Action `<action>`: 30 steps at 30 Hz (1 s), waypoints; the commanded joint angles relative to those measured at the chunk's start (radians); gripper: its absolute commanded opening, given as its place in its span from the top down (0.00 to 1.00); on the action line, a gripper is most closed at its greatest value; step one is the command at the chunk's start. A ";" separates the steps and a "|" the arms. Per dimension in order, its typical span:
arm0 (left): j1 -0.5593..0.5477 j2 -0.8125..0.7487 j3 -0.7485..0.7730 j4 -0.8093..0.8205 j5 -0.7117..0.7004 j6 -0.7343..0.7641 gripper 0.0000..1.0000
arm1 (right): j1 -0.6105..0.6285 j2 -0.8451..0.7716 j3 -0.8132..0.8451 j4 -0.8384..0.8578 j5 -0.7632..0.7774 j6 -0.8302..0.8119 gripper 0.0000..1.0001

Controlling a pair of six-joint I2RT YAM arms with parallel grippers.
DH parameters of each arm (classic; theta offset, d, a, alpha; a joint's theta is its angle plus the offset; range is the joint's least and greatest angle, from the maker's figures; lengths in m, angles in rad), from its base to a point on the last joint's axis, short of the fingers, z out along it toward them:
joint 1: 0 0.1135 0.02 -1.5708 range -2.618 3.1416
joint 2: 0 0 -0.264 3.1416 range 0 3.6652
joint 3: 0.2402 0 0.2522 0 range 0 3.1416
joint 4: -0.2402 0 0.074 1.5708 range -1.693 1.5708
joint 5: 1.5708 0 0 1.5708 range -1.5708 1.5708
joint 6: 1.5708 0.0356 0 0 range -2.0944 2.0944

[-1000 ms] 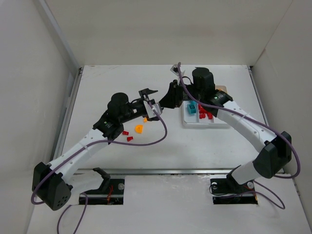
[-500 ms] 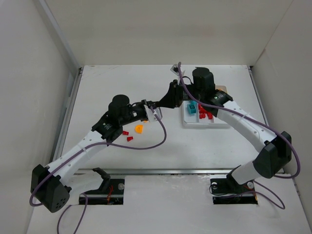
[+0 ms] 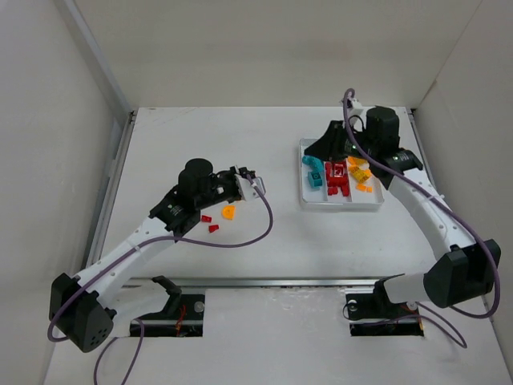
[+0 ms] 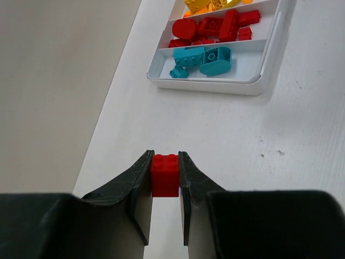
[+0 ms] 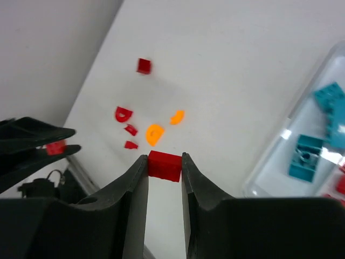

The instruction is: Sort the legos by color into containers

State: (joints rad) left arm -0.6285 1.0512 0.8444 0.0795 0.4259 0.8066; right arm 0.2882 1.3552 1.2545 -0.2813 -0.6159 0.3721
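- The first red brick (image 4: 164, 175) stands upright, pinched by two opposite sides between the tips of my left gripper (image 4: 164, 157), which is clenched on it above the table (image 4: 302, 140).
- The second red brick (image 5: 164, 166) is squeezed the same way in my right gripper (image 5: 163, 157), up in the air near the tray's teal side.
- So the step in hand, as I judge it, is the carry. Both bricks are lifted and neither is dropped in yet.
- The tray (image 4: 215, 86) lies well apart from my left fingers, ahead across bare table. Its middle compartment (image 3: 338, 199) already holds red pieces, with teal on one side and orange-yellow on the other.
- Next, I think, each brick must come over that middle lane, low between the dividers, before I let go. The lane is narrow, so an off-centre release could land in teal.
- My right is nearer and should probably go first, so the arms do not crowd.
- Loose legos (image 5: 155, 134), red and orange, lie on the table near my left arm, not yet sorted.
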 commanded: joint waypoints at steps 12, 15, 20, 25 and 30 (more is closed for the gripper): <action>-0.007 -0.043 -0.021 0.031 -0.029 -0.099 1.00 | -0.017 0.235 -0.033 -0.351 0.878 -0.016 0.95; -0.007 -0.043 -0.030 0.049 -0.029 -0.109 1.00 | -0.017 0.280 -0.033 -0.341 0.868 -0.016 0.87; -0.016 -0.043 -0.030 0.069 -0.007 -0.118 1.00 | -0.017 0.292 -0.024 -0.341 0.858 -0.016 0.48; -0.016 -0.033 -0.030 0.089 -0.007 -0.130 1.00 | -0.017 0.262 -0.015 -0.351 0.800 -0.051 0.38; -0.016 -0.033 -0.030 0.117 0.026 -0.139 1.00 | -0.017 0.164 0.022 -0.319 0.630 -0.139 0.00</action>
State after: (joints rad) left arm -0.6399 1.0348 0.8242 0.1299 0.4137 0.6888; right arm 0.2687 1.6180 1.2076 -0.6304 0.1257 0.2920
